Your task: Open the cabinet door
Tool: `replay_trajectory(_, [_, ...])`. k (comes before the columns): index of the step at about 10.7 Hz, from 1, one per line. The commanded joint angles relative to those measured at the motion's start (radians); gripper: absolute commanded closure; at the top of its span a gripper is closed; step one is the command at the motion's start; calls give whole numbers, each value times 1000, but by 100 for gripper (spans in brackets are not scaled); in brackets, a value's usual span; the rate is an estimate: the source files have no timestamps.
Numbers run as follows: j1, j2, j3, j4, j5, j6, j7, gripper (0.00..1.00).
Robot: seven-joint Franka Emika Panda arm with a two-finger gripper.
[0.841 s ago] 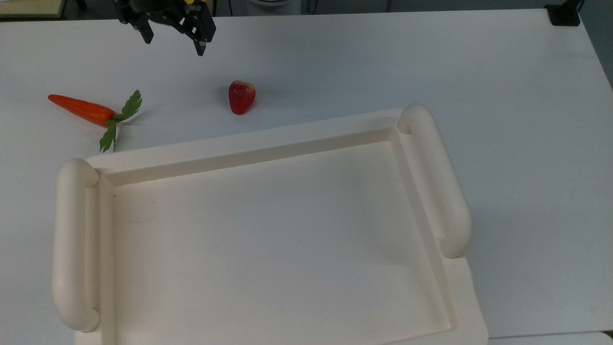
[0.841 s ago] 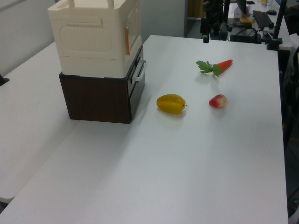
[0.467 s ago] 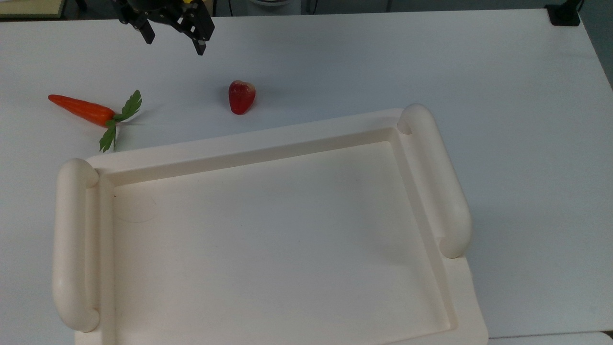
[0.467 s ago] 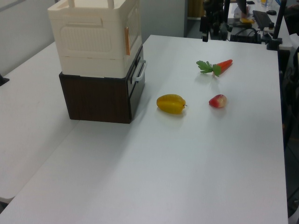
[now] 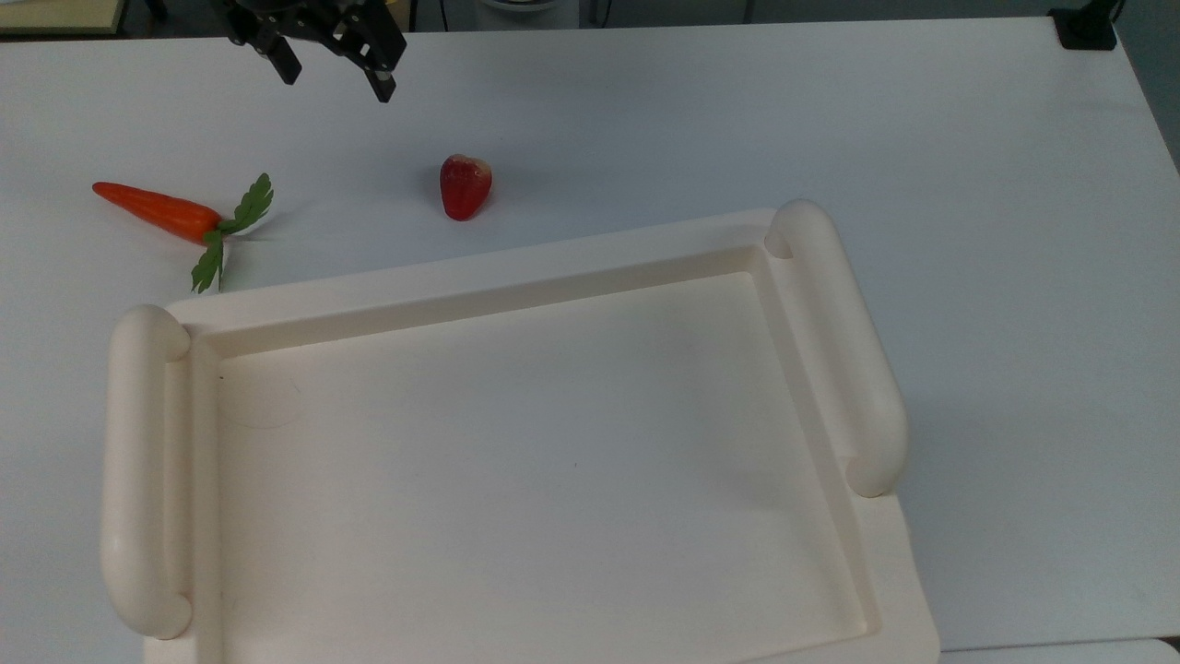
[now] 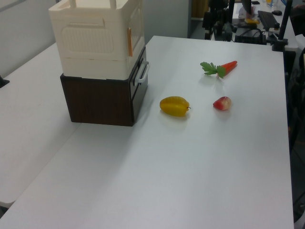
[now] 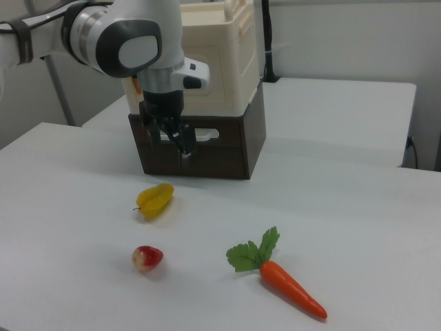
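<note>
Your end effector (image 5: 334,81) is open and empty, by the worktop's far edge. The door (image 6: 135,36) looks light and stiff. Pull at its brown fitting (image 6: 129,41).

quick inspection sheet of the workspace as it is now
surface: white table, mostly bare
job's things: cabinet door on the cream cabinet, looks closed; dark drawer base beneath
clutter: carrot, strawberry, yellow fruit, all loose and apart
grippers: gripper open, empty, above the table's far edge in the top view, away from the cabinet
cables: dark cable behind the cabinet
surroundings: second white table, cluttered desk
</note>
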Motion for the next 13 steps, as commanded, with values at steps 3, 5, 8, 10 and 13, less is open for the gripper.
replay_trajectory(3, [15,53,15,49,108,134,7,0])
replay_trajectory(5, [116,60,9,63,80,146,35,0])
replay_trajectory(8, [149,100,19,95,77,426,7,0])
replay_trajectory(10, [193,128,21,110,82,540,3,0])
replay_trajectory(13, [230,149,45,121,89,684,21,0])
